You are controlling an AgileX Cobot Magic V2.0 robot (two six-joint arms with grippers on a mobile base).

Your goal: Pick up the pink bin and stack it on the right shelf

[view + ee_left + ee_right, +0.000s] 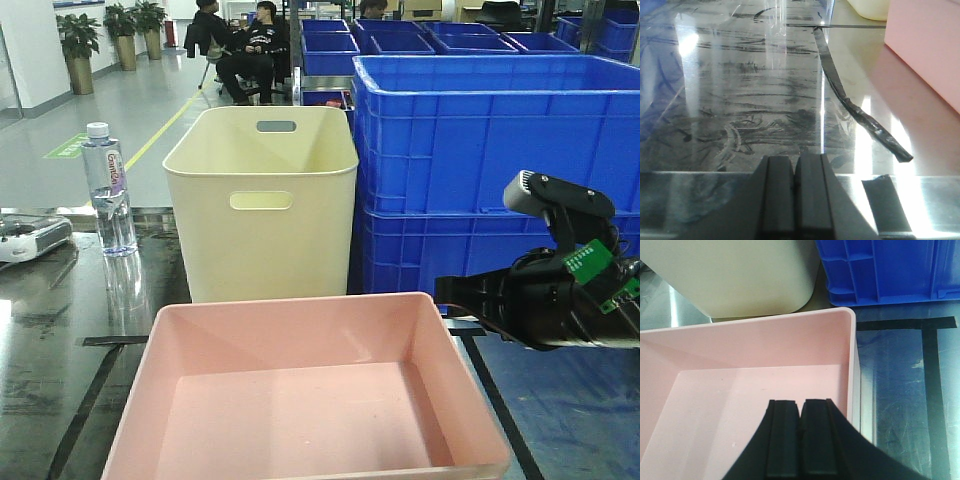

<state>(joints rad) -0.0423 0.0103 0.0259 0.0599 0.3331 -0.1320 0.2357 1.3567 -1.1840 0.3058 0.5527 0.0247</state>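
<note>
Pink bin is shown in the near centre of the front view, resting on the dark glossy shelf top; its near edge is cut off by the bottom of the picture. In the right wrist view the right gripper is seen with its two black fingers pressed together, nothing between them, above the right-hand part of the bin's interior. The bin's right wall and rounded far corner are seen just beside the fingers. Right of the wall, black tape lines are laid on the reflective surface. In the front view the right arm is seen at the right edge, just right of the bin's far right corner; its fingers are seen there reaching left from the arm's body.

In the left wrist view the left gripper is likewise closed, with nothing grasped, low over the scuffed glossy surface. A peeling strip of black tape is seen curling up ahead of it, and one pink wall is seen at the far right. The left arm is not seen in the front view.

Behind the bin a taller cream bin with handle slots is placed. Right of it, stacked blue crates are seen, cut off at the right. A water bottle stands far left, and a pale device, partly cut off, lies beside it.
</note>
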